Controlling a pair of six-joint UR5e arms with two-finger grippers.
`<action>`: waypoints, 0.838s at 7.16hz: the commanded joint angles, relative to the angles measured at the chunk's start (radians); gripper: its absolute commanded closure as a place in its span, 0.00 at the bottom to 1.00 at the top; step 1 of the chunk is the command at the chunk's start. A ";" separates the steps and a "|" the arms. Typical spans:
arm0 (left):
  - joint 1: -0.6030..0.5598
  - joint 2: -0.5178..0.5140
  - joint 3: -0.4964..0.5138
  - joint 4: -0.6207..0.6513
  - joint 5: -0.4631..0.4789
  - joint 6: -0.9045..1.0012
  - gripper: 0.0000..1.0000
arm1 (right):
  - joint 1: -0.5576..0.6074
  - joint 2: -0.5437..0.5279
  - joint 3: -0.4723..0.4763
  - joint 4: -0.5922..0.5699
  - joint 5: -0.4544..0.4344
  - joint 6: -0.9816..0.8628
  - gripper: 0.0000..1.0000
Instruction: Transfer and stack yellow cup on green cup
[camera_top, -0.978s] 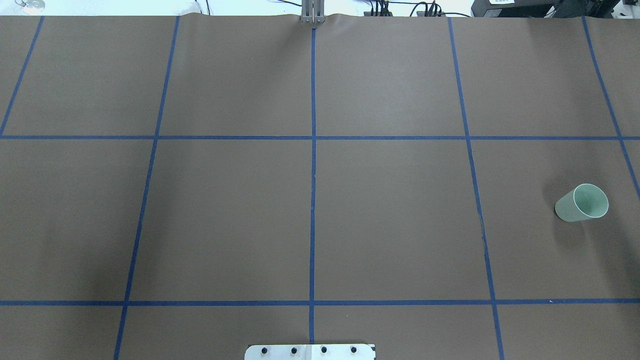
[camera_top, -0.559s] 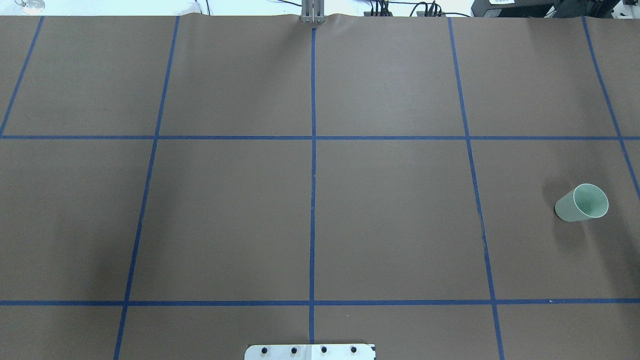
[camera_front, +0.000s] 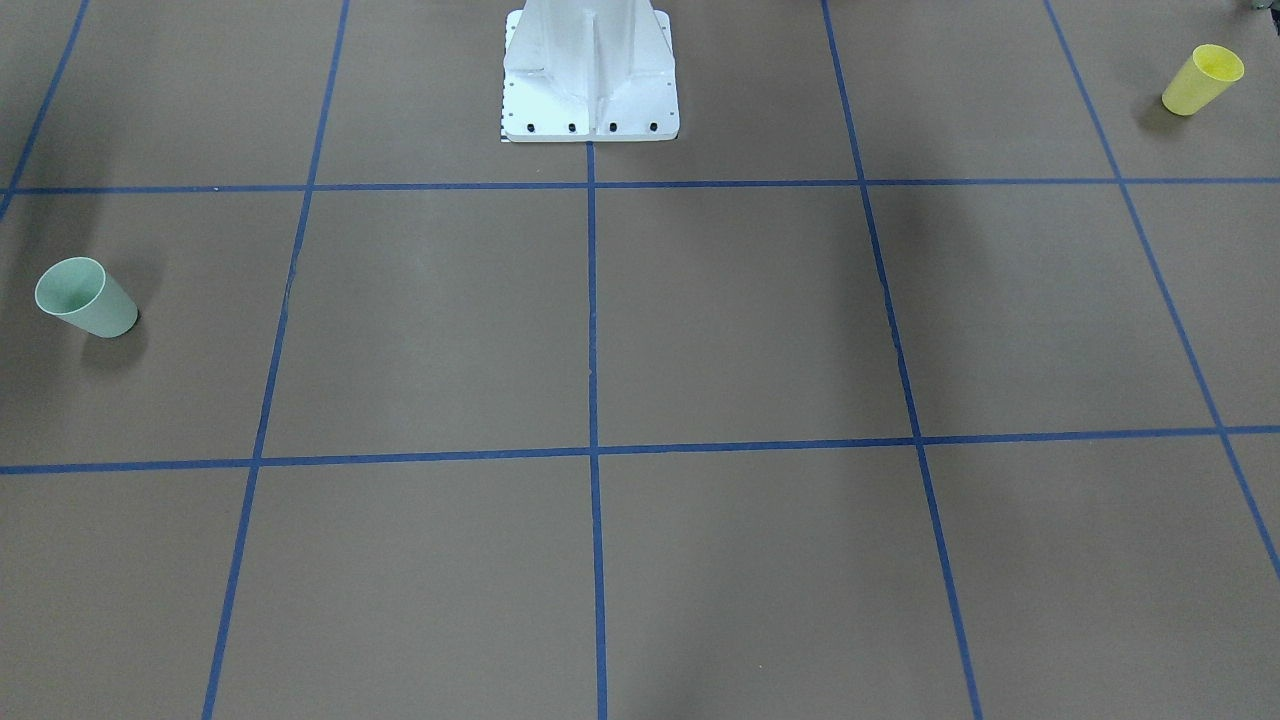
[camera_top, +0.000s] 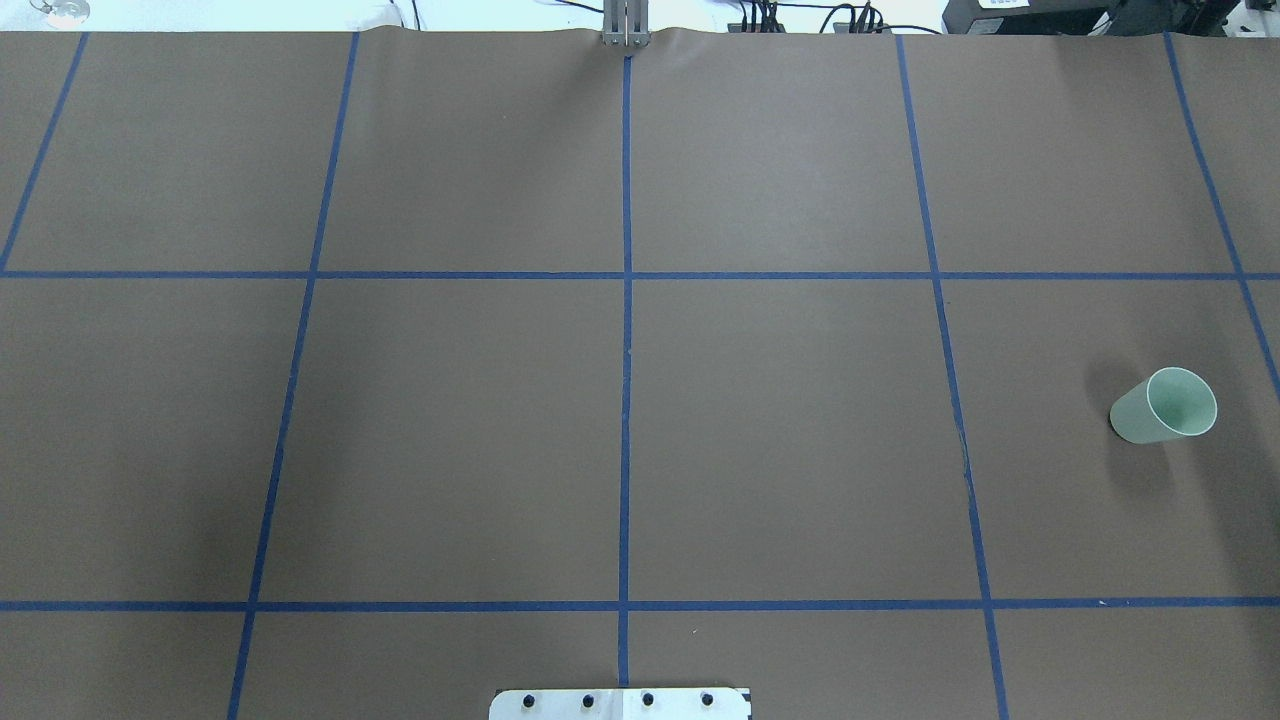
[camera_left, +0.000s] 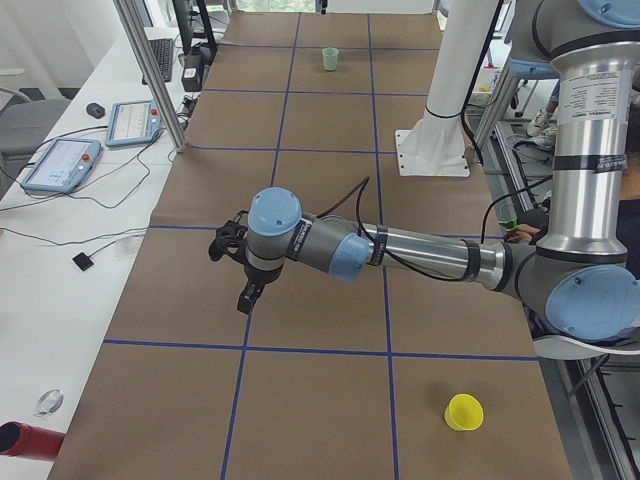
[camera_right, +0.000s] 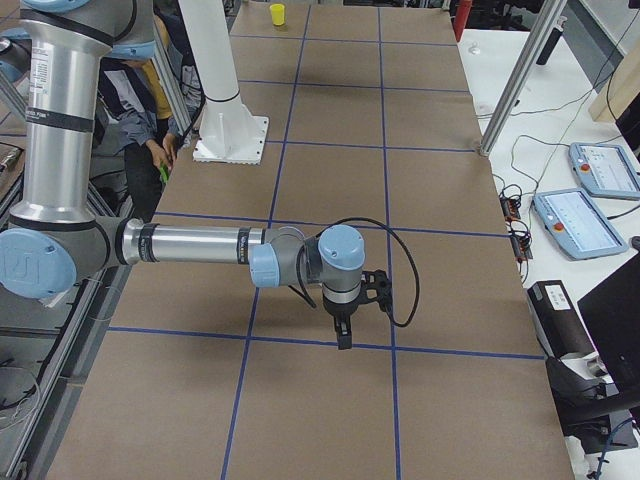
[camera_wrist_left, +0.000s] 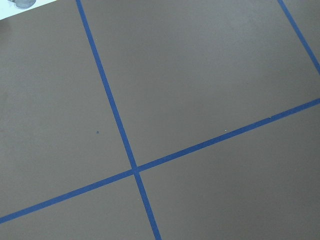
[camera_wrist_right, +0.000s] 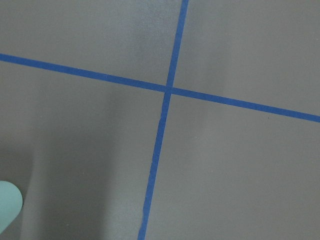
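Robotics lab, taped-grid tbl (camera_top: 450, 440), teach pendants (camera_right: 582, 222)

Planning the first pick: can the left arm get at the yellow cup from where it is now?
Probably yes. The yellow cup stands upright, alone on the side of the left arm, with nothing standing between it and the left gripper, which hangs above the table farther out.

Near arm: silver and blue robot arm (camera_left: 420, 250) stretched out level over brown paper-covered bench (camera_left: 320, 390) gridded with blue tape | left claw (camera_left: 240, 280) hangs above bench, grip unclear | small bright yellow plastic tumbler (camera_left: 464, 411) stands at near end | small pale mint-green plastic tumbler (camera_left: 330, 58) stands at far end, well apart
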 joint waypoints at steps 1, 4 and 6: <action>0.002 0.004 -0.073 0.002 0.171 -0.290 0.00 | -0.001 -0.009 0.000 -0.002 0.011 0.000 0.00; 0.014 0.094 -0.172 0.010 0.416 -0.546 0.00 | -0.001 -0.025 0.000 -0.001 0.014 0.003 0.00; 0.100 0.151 -0.231 0.071 0.615 -0.742 0.00 | 0.001 -0.036 -0.002 -0.002 0.015 0.003 0.00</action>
